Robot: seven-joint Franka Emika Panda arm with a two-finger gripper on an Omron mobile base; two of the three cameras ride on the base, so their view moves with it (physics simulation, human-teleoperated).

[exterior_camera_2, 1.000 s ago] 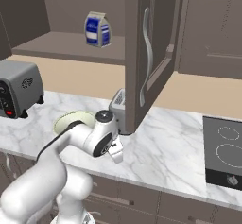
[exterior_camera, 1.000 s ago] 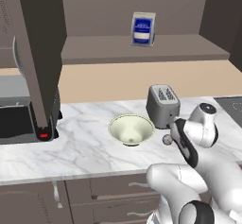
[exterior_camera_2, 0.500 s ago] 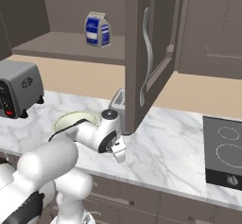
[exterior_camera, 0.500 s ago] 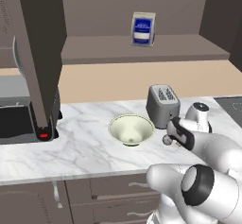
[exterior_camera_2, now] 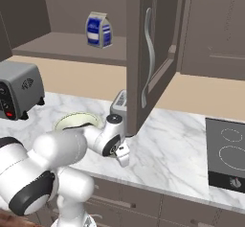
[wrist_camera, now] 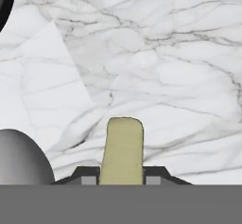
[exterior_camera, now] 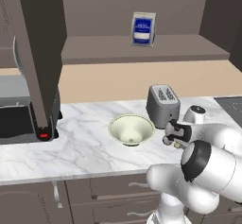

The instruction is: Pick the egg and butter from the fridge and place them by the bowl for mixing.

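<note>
My gripper (wrist_camera: 122, 173) is shut on the butter (wrist_camera: 122, 147), a pale yellow-olive stick that points away from the hand just above the marble counter (wrist_camera: 165, 53). Beside it at the lower left lies the egg (wrist_camera: 21, 159), a pale grey ball. From the base, the gripper (exterior_camera: 172, 140) hovers low over the counter, right of the cream-green bowl (exterior_camera: 131, 129) and in front of the toaster (exterior_camera: 163, 105). The right base view has the gripper (exterior_camera_2: 123, 156) past the bowl (exterior_camera_2: 76, 121). The fridge is out of view.
An open cabinet door (exterior_camera: 40, 53) hangs over the counter's left; it stands close above the hand in the right base view (exterior_camera_2: 148, 53). A dark appliance (exterior_camera: 19, 119) sits at far left. A blue carton (exterior_camera: 142, 29) stands on the shelf. The cooktop (exterior_camera_2: 229, 149) lies to the right.
The arm's links have swung higher and forward, while the gripper has stayed at about the same spot right of the bowl with the butter still in it.
</note>
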